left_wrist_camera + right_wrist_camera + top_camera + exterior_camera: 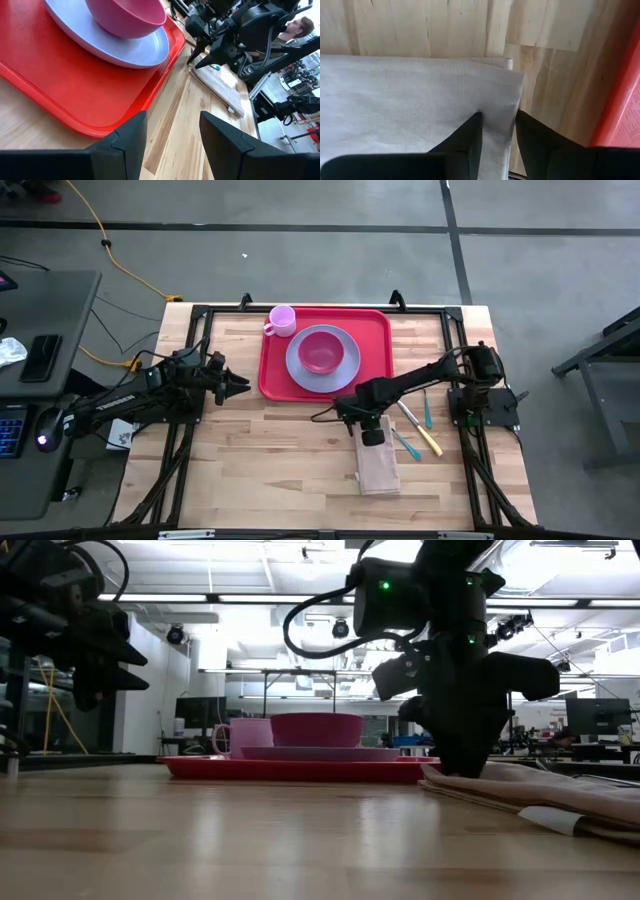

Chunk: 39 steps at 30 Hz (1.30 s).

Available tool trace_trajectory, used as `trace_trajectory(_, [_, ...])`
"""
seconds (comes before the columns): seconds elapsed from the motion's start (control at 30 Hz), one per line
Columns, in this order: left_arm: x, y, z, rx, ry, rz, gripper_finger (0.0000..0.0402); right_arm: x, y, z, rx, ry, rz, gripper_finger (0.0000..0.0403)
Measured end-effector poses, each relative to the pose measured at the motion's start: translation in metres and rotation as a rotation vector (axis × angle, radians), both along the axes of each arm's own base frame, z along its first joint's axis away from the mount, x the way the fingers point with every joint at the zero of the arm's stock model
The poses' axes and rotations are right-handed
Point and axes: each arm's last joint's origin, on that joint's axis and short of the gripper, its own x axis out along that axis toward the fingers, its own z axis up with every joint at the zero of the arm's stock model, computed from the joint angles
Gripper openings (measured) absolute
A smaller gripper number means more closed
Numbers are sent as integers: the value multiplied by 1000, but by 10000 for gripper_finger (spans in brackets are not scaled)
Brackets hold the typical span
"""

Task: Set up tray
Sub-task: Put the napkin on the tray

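Observation:
The red tray (268, 370) lies at the far middle of the table and carries a lavender plate (345, 370), a pink bowl (320, 352) and a pink cup (282, 320). A folded beige napkin (380, 468) lies flat on the wood, on the near side of the tray. My right gripper (497, 131) points down over the napkin's end nearest the tray, its fingers a little apart. My left gripper (172, 130) hangs open at the tray's left edge and holds nothing. My right gripper comes at the napkin from above, pointing down. One fingertip (476, 120) stands on the cloth and the other (521, 117) at the napkin's edge (512, 100), near a corner. The low view shows the tips down on the napkin (520, 785), which lies flat on the table.
A yellow-handled knife (418, 430) and two teal-handled utensils (428, 412) (406, 445) lie right of the napkin. Bare wood spreads over the near left of the table (260, 470). A person (300, 25) stands beyond the table's right side.

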Motion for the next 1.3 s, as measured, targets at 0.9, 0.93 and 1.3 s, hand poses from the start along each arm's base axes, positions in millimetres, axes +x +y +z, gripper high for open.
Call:
trace_trajectory(0.9, [0,0,0,-1,0,0,211,1,0,8,33,-50,-88,1])
trace_trajectory(0.93, [0,0,0,-1,0,0,211,1,0,11,35,-59,-90,1])
trace_trajectory(1.3, [0,0,0,-2,0,0,211,-9,8,59,73,-204,-194,0])
